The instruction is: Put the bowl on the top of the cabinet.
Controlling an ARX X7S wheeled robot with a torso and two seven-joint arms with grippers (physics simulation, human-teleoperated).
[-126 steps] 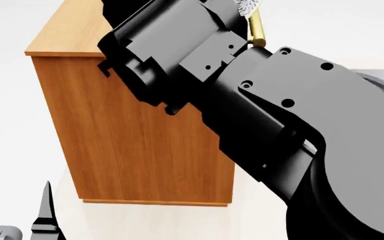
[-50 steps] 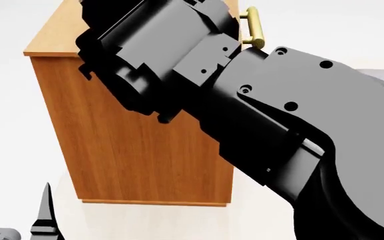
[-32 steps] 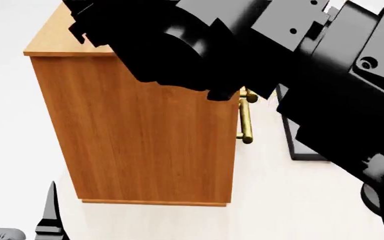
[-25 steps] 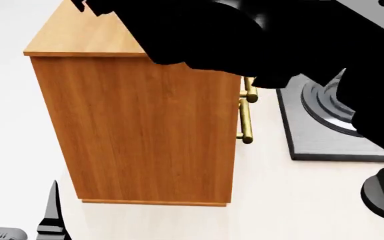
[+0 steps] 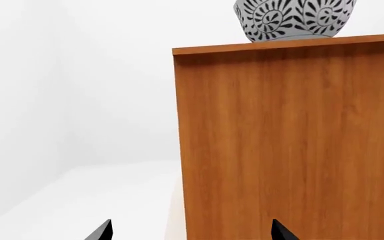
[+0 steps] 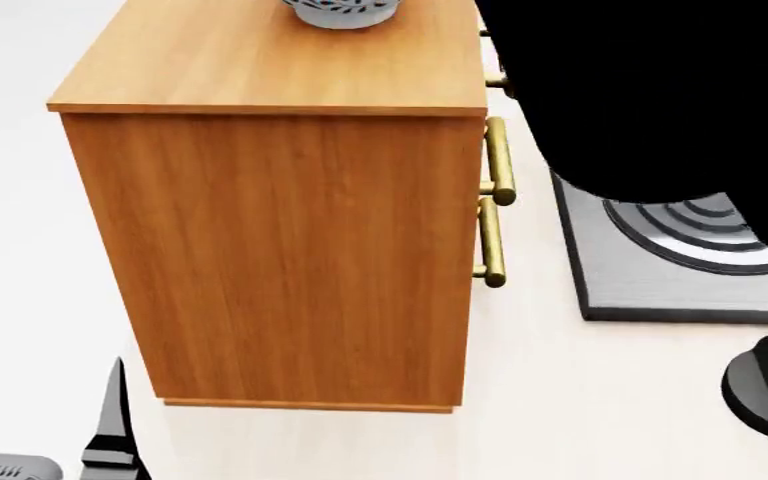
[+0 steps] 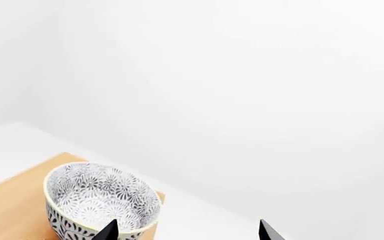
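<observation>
Orange-brown cabinet point(image 6: 291, 250) upright on the pale floor point(image 6: 598, 400), 1 patterned bowl point(image 6: 341, 11) on its flat top.

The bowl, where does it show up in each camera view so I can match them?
Head view: the bowl is at the top edge, cropped, on the cabinet.
Left wrist view: top right, cropped.
Right wrist view: lower left, seen from above.
Shared landmark: the cabinet's flat top under it.

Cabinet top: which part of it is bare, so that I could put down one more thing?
The cabinet top is bare from its front edge back to the bowl, across the full width. The bowl stands at the far end. Beside the brass handles it is clear of the grey plate.
</observation>
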